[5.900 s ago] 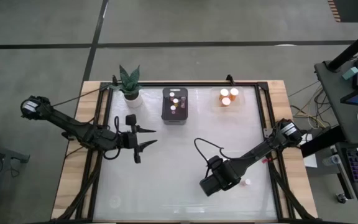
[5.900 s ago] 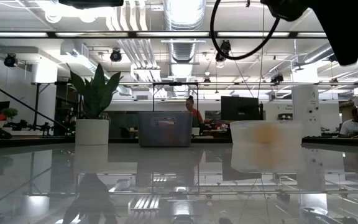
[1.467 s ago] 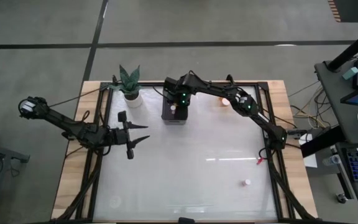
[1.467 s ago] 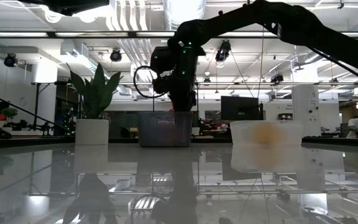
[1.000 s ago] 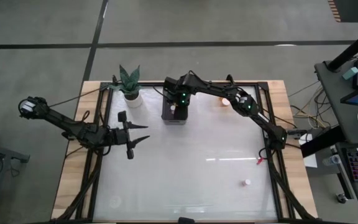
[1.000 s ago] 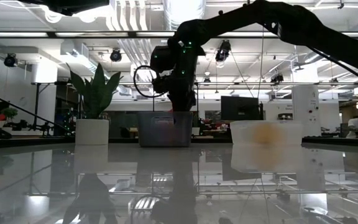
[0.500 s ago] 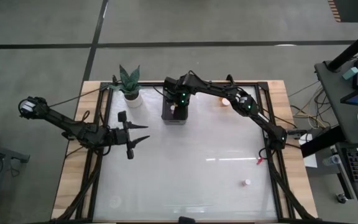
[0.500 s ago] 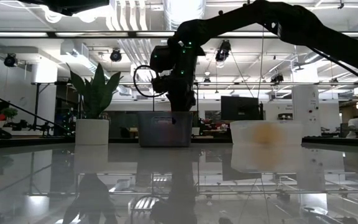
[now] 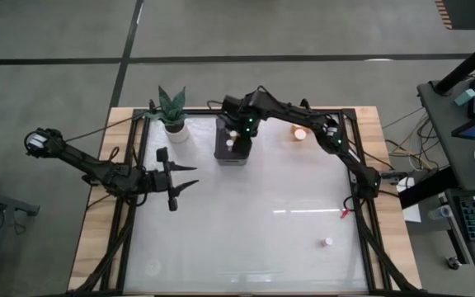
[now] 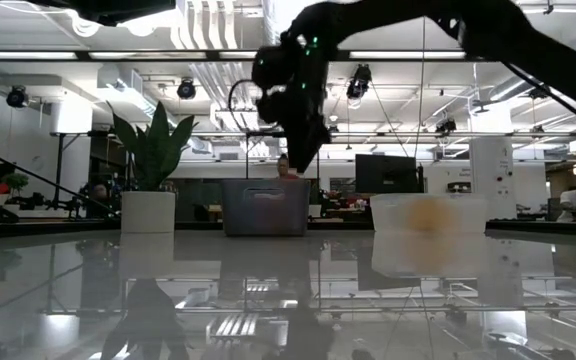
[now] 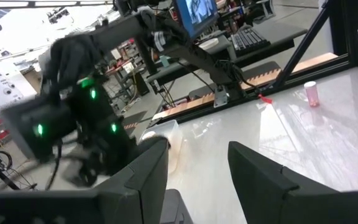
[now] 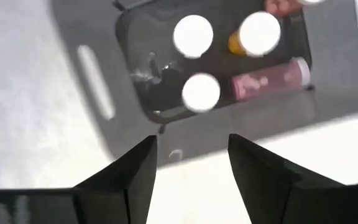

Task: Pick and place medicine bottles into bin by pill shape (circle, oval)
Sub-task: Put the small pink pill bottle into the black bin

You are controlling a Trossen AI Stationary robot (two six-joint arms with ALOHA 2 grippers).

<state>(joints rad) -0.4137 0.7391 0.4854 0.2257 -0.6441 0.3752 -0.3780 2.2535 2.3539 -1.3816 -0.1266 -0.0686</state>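
Observation:
A dark bin (image 9: 232, 153) at the far middle holds several medicine bottles (image 12: 193, 34), three standing with white caps up and a pinkish one (image 12: 271, 78) lying on its side. My right gripper (image 12: 191, 168) hangs open and empty above this bin (image 10: 263, 208); it also shows in the high view (image 9: 237, 136). A clear bin (image 9: 308, 124) to its right holds several orange bottles (image 9: 300, 134). One small pinkish bottle (image 9: 328, 242) stands alone near the table's near right; it also shows in the left wrist view (image 11: 311, 93). My left gripper (image 9: 176, 177) waits open at the table's left.
A white pot with a green plant (image 9: 173, 128) stands at the far left, beside the dark bin. The clear bin (image 10: 430, 225) stands right of the dark bin. A black frame (image 9: 349, 157) runs round the table's edges. The white tabletop (image 9: 246, 223) lies bare in the middle.
My right gripper has risen from the dark bin's mouth to a little above it and has tipped to a slant. The bottles in the bin have stayed put.

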